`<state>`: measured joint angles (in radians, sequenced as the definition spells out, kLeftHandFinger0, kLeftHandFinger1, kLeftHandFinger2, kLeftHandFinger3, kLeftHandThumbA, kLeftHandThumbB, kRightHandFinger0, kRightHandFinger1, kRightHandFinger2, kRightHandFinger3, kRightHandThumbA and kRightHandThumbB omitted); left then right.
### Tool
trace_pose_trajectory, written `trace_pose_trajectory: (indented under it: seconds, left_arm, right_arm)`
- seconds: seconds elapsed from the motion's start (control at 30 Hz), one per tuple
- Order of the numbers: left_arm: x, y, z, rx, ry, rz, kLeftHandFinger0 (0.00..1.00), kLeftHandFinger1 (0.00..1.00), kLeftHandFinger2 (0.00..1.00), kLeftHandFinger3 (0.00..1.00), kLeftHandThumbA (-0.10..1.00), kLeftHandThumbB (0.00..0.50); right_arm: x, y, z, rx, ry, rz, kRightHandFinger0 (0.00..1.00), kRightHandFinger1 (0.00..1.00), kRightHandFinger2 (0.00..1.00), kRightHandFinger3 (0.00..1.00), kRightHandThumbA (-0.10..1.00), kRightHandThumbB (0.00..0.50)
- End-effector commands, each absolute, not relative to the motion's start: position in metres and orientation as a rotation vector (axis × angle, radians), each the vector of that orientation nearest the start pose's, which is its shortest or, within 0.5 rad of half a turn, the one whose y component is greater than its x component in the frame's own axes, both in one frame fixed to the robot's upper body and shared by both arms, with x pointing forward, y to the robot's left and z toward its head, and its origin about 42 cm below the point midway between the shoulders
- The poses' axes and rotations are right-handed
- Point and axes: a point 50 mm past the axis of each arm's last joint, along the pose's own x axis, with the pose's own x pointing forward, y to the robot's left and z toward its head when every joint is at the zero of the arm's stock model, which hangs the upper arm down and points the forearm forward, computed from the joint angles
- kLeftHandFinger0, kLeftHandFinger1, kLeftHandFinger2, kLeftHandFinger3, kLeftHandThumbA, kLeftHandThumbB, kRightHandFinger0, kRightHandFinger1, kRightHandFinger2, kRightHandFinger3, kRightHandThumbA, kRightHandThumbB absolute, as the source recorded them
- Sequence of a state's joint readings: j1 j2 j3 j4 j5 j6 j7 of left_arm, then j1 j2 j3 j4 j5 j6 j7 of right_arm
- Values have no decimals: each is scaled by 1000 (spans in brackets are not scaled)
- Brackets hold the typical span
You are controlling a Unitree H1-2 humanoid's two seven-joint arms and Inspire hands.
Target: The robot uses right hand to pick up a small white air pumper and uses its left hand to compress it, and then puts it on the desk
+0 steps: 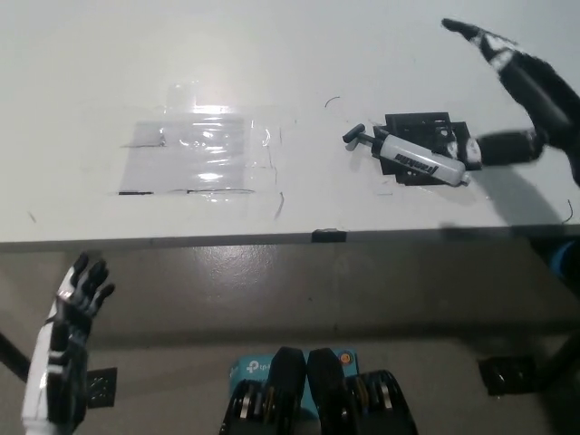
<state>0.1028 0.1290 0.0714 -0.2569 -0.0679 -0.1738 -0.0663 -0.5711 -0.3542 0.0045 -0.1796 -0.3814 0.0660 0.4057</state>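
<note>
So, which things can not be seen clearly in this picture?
- Right hand: blurred in the head view, and the right edge cuts off its arm.
- Air pumper: label too small to read.
- Left hand: below the desk edge; its forearm leaves the bottom edge.

The desk (272, 54) is smooth, matt white, marked by a few thin dark scratches. A clear glossy film patch (195, 159) on it reflects light. The air pumper (419, 160) looks like smooth white plastic with a black handle (355, 138).
</note>
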Motion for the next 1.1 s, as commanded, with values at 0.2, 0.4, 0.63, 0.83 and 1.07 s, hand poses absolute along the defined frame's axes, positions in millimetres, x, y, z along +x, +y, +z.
trace_pose_trajectory:
  seconds: [0.2, 0.4, 0.63, 0.83, 1.07]
  left_arm:
    - [269, 261, 150, 146, -345, -58, 1000, 1000, 1000, 1000, 1000, 108]
    - [270, 275, 138, 189, -307, -63, 1000, 1000, 1000, 1000, 1000, 91]
    - [260, 282, 119, 224, -246, -82, 1000, 1000, 1000, 1000, 1000, 64]
    - [280, 288, 125, 218, -277, -54, 1000, 1000, 1000, 1000, 1000, 74]
    - [293, 281, 128, 250, -291, -69, 1000, 1000, 1000, 1000, 1000, 62]
  right_arm:
    - [334, -237, 251, -237, -582, 149, 1000, 1000, 1000, 1000, 1000, 223]
    - [336, -209, 174, -155, -406, 175, 1000, 1000, 1000, 1000, 1000, 244]
    - [327, -186, 117, -96, -272, 202, 1000, 1000, 1000, 1000, 1000, 201]
    - [347, -174, 106, -77, -218, 216, 1000, 1000, 1000, 1000, 1000, 255]
    - [348, -181, 101, -132, -203, 229, 1000, 1000, 1000, 1000, 1000, 231]
